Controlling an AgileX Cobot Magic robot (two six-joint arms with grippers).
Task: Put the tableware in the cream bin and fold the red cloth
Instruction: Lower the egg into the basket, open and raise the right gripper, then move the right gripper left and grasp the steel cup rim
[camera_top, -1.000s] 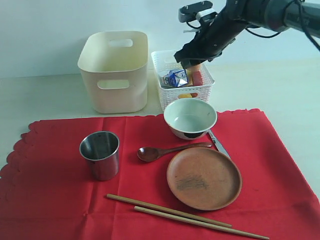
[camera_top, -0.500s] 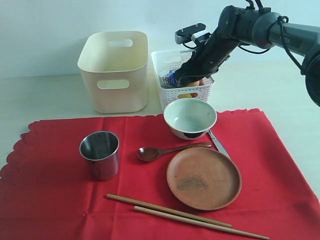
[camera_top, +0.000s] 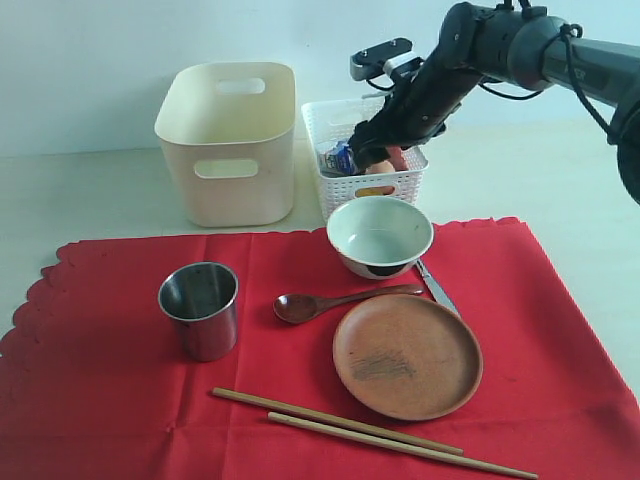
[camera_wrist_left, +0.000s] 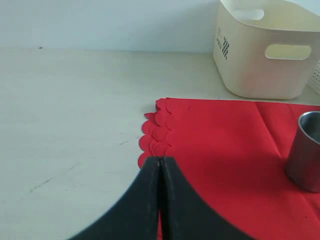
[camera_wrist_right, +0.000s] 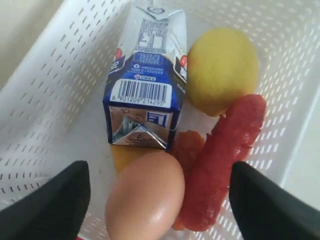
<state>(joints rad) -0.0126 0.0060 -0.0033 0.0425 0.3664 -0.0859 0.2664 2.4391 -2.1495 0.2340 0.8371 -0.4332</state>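
We see a large bright red cloth with scalloped edges spread flat on a pale table, with all the tableware resting on it. A steel cup stands upright toward the left. A white bowl sits near the cloth's far edge, and a metal knife lies just beside it. A dark wooden spoon lies between the cup and a round brown plate. A pair of long wooden chopsticks lies along the near edge. Behind the cloth stands the tall cream plastic bin, and a smaller white lattice basket sits just beside it. The right gripper reaches down into that basket with its fingers spread wide. Below it are a brown egg, a red sausage, a yellow lemon and a small blue-white carton. The left gripper hangs over the cloth's scalloped edge, its jaws pressed together and holding nothing.
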